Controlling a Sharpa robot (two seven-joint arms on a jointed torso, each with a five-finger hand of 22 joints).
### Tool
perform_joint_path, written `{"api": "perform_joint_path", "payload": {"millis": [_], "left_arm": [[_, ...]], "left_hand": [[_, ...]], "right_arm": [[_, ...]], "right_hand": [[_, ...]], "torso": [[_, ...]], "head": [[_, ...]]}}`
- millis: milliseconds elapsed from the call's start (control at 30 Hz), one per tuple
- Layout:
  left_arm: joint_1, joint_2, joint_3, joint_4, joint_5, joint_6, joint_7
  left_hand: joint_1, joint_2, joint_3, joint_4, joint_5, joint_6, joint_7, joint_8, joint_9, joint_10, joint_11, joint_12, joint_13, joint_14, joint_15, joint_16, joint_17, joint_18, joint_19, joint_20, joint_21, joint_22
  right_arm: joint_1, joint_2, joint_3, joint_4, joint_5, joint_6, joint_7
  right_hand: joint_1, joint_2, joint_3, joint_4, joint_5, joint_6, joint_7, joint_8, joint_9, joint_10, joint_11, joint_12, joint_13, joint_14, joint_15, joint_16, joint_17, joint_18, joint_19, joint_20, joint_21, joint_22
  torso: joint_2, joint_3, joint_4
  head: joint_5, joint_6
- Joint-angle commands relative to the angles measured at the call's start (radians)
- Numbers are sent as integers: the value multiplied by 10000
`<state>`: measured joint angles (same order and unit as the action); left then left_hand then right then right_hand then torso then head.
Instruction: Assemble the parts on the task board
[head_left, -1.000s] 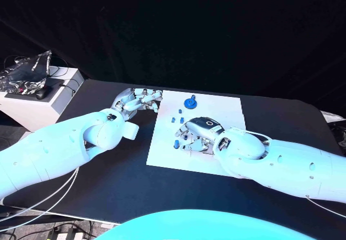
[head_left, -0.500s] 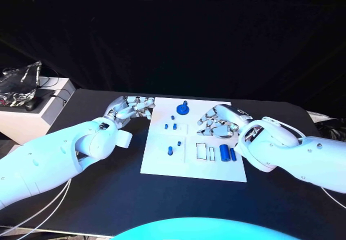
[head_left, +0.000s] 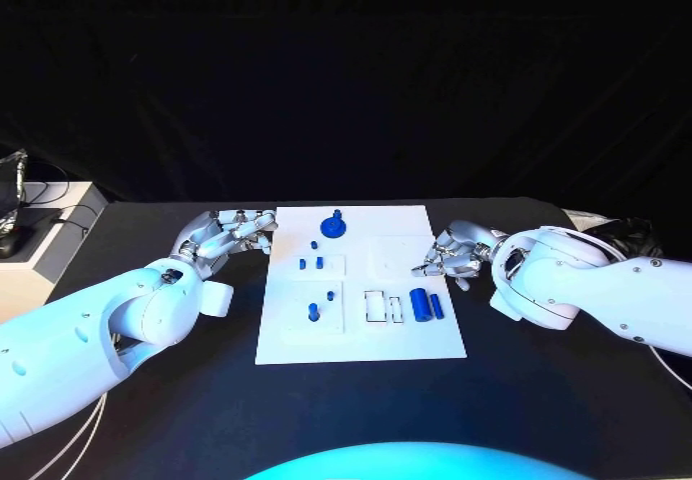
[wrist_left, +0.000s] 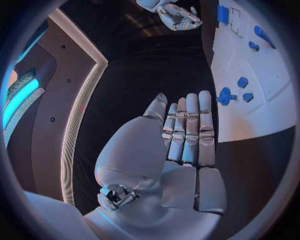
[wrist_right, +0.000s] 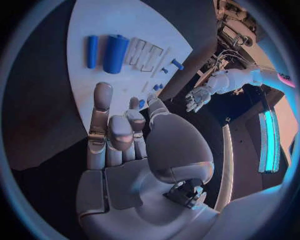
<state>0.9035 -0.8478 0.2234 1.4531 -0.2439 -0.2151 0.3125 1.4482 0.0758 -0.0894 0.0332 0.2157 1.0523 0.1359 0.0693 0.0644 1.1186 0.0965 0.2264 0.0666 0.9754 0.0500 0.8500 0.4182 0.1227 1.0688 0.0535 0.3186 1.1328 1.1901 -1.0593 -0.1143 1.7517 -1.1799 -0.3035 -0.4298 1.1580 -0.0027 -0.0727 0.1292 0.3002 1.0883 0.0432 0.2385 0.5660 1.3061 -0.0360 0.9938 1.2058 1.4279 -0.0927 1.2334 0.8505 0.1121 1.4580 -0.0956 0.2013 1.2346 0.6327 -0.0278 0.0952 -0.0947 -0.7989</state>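
— Off the board's left edge, near its far corner, my left hand (head_left: 231, 230) hangs over the black table (head_left: 173, 400). Fingers straight and side by side, nothing in them.

— And your right?

— My right hand (head_left: 450, 255) is just off the right edge of the task board (head_left: 361, 345), about halfway along that edge. Some fingers are curled toward the palm, one stands straighter, and I see nothing between them. It holds no part.

— Where are the parts?

— All on the board. A round blue knobbed piece (head_left: 333, 227) sits near the far edge, close to the middle. Two small blue pegs (head_left: 310, 264) stand side by side a little nearer, toward the left edge. Nearer still come another small peg (head_left: 330, 296) and a taller one (head_left: 313, 313), left of centre.

— Anything on your right side of it?

— Two blue cylinders (head_left: 426, 304) lie close together, the thicker one to the left, lengthwise from near to far. Just beside them, toward the centre, are narrow outlined slots (head_left: 381, 306); whether anything lies in those slots I cannot tell.

— Do the hands touch the board?

— Neither hand touches any part. Whether my right fingertips brush the board's edge I cannot tell.
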Motion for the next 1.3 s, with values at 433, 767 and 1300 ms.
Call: {"api": "perform_joint_path", "payload": {"millis": [433,767,1300], "left_arm": [[-35,-44,7,20,56,245,77],[-37,-71,8,43,56,258,61],[-36,-142,8,63,56,268,26]], "left_hand": [[-52,0,4,61,-9,-30,11,-29,13,-60,9,21,14,26,6,20,-7,3,74,18,-34,16],[-52,0,4,61,-9,-30,11,-29,13,-60,9,21,14,26,6,20,-7,3,74,18,-34,16],[-73,9,-14,84,-7,-34,14,-33,12,-75,14,25,11,24,9,17,-14,1,84,18,-70,38]], "right_arm": [[-45,104,-134,64,-82,1638,-2251],[-201,590,-172,-243,-356,1836,-2365],[-309,870,-203,-418,-1287,2347,-2420]], "right_hand": [[-377,184,-1261,712,400,312,-4,-763,714,337,-12,-96,701,95,-37,145,506,-181,468,-122,572,195],[-537,251,-1405,775,504,304,-51,-742,1240,395,-33,-191,867,104,-57,148,589,-211,474,-146,625,271],[-1040,-71,-1216,898,438,311,-193,-517,2554,472,-119,-165,971,130,-119,262,899,-278,495,-205,1073,440]], "torso": [[-1,-29,18],[-1,-33,17],[14,-4,-11]], "head": [[-333,-188],[-254,-239],[-157,-289]]}}
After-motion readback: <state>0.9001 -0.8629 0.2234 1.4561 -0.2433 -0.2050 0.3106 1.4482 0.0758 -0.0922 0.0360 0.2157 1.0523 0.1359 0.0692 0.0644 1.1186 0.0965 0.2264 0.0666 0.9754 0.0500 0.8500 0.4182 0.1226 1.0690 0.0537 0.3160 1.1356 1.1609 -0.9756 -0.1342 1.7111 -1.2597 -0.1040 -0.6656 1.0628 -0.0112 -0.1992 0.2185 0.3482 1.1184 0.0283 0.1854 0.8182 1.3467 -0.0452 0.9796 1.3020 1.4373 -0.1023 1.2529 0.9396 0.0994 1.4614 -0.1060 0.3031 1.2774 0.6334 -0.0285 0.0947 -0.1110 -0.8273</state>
